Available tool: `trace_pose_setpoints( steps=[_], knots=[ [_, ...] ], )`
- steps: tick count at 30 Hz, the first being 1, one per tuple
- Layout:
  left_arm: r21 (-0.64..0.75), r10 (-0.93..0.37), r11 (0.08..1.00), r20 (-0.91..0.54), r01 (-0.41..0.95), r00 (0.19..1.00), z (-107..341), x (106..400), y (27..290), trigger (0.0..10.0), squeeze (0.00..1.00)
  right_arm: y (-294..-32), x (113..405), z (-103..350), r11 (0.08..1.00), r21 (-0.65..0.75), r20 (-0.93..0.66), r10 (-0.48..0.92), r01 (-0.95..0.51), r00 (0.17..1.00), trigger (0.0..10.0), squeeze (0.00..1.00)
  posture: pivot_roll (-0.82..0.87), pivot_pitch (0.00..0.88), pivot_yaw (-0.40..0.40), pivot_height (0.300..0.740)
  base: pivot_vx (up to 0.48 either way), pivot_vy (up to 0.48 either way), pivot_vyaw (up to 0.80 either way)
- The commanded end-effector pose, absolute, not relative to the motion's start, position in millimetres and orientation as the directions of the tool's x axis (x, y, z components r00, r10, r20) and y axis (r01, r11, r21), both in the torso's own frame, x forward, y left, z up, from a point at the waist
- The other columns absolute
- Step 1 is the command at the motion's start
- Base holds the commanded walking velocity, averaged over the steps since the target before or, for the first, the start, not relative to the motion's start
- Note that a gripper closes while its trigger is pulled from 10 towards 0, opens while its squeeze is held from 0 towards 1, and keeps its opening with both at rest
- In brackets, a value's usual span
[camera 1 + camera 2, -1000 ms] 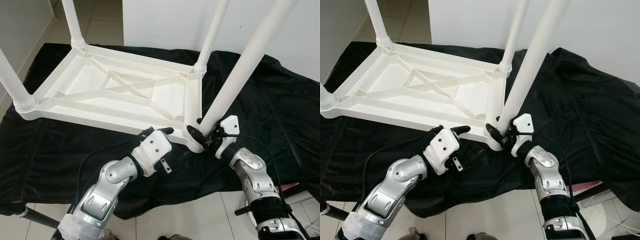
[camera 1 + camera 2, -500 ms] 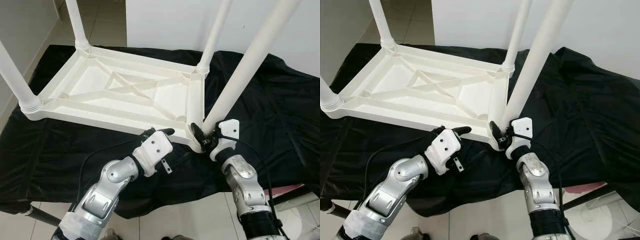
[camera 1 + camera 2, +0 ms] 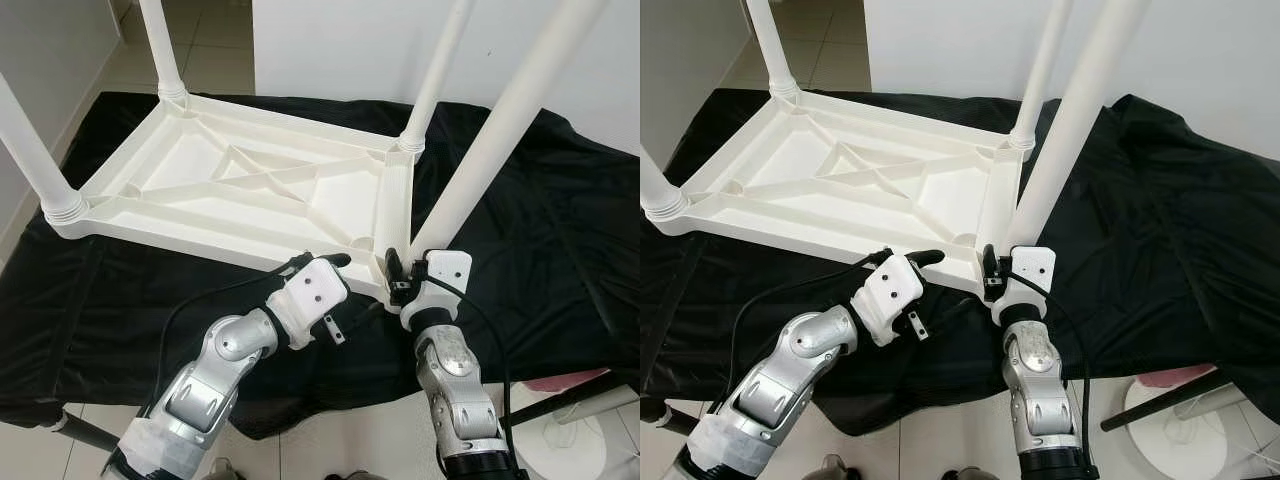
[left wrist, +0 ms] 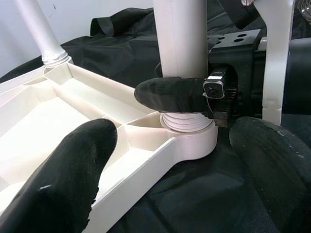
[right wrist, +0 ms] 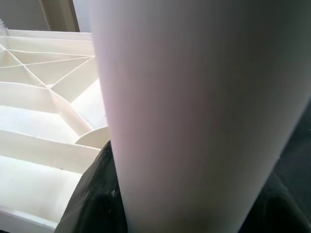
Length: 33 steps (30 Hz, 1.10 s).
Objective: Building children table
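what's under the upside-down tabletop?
A black cloth lies under the white tabletop and spreads past every edge. What holds the cloth up is covered; a dark bar pokes out below its near left corner, tile floor beyond.

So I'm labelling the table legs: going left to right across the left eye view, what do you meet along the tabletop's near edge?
Near-left leg → left end effector at the frame edge → right end effector, shut on the near-right leg just above its socket.
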State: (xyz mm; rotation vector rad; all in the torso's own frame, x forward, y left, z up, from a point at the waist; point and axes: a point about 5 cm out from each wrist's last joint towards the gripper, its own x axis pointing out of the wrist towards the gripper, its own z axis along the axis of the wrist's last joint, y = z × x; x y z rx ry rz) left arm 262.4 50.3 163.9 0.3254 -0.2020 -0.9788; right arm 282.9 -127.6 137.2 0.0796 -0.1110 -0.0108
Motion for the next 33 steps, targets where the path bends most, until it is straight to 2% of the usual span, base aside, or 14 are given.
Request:
trace_pose_setpoints(
  steps=[1,2,3,10,16,21,22,24,25,33],
  knots=[
    [0.357,-0.859,0.478,-0.002,0.803,0.512,161,262,47,10.0,0.0,-131,281,122,0.993,0.111,0.024,-0.053,0.05,0.998,10.0,0.0,-0.03,0.083,-0.067,0.74,0.0,0.0,0.0],
    [0.357,-0.858,0.479,-0.002,0.802,0.513,161,261,47,10.0,0.0,-132,282,123,0.993,0.113,0.034,-0.047,0.042,0.998,10.0,0.05,-0.03,0.081,-0.068,0.74,0.0,0.0,0.0],
    [0.357,-0.857,0.481,-0.002,0.801,0.515,160,261,47,10.0,0.0,-133,282,125,0.992,0.121,0.046,-0.038,0.032,0.998,10.0,1.0,-0.03,0.081,-0.07,0.74,0.0,0.0,0.0],
    [0.349,-0.845,0.499,-0.009,0.793,0.535,159,262,49,10.0,0.0,-143,284,134,0.996,0.08,0.109,0.016,-0.025,0.994,10.0,1.0,-0.02,0.076,-0.08,0.74,0.0,0.0,0.0],
    [0.336,-0.841,0.504,-0.018,0.796,0.54,158,262,51,10.0,0.0,-151,285,134,0.998,0.053,0.109,0.035,-0.041,0.993,10.0,1.0,-0.02,0.071,-0.09,0.74,0.0,0.0,0.0],
    [0.335,-0.838,0.508,-0.02,0.793,0.546,157,261,53,10.0,0.0,-153,285,131,0.993,0.025,0.09,0.113,-0.115,0.99,10.0,1.0,-0.02,0.066,-0.093,0.74,0.0,0.0,0.0],
    [0.338,-0.836,0.509,-0.023,0.792,0.548,156,261,54,10.0,0.0,-155,284,130,0.99,0.017,0.088,0.14,-0.142,0.986,10.0,0.89,-0.02,0.06,-0.095,0.74,0.0,0.0,0.0],
    [0.339,-0.835,0.51,-0.026,0.791,0.549,156,260,55,10.0,0.0,-158,284,130,0.987,0.012,0.087,0.16,-0.162,0.983,10.0,0.89,-0.02,0.06,-0.095,0.74,0.0,0.0,0.0],
    [0.341,-0.835,0.508,-0.03,0.791,0.55,155,260,57,10.0,0.0,-161,284,130,0.981,-0.001,0.09,0.193,-0.194,0.977,10.0,0.0,-0.02,0.055,-0.093,0.74,0.0,0.0,0.0],
    [0.342,-0.844,0.487,-0.052,0.804,0.534,152,256,59,10.0,0.0,-175,293,131,0.935,-0.077,0.072,0.351,-0.345,0.934,10.0,0.0,-0.02,0.047,-0.091,0.74,0.0,0.0,0.0]
  ],
)
